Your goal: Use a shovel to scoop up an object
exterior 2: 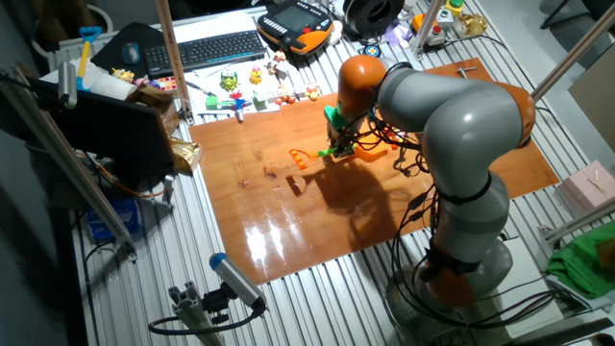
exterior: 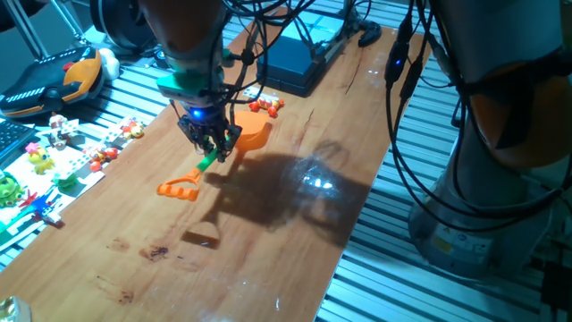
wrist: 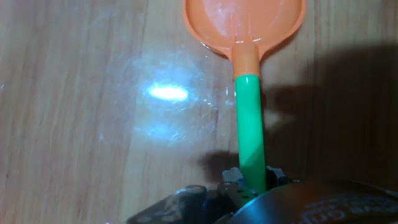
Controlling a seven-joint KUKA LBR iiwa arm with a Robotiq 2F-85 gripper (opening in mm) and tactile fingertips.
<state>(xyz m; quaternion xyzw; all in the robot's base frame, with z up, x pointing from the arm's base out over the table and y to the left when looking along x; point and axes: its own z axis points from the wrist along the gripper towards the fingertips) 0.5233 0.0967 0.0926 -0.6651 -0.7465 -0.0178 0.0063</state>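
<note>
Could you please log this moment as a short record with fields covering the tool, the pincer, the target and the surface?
tool: shovel, orange blade, green shaft, orange loop end
pincer: pincer shut on the shovel's green shaft
blade contents: empty in the hand view
target: object, small red-orange and white piece beyond the blade
surface: wooden table

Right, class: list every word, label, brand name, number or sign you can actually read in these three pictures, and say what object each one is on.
No text can be read in any view.
Keyboard: key legends too small to read.
Orange-and-black handheld controller: screen and markings blurred.
Shovel, held in the gripper: plain orange and green plastic, no marking.
Wooden table: only grain and glare.
</note>
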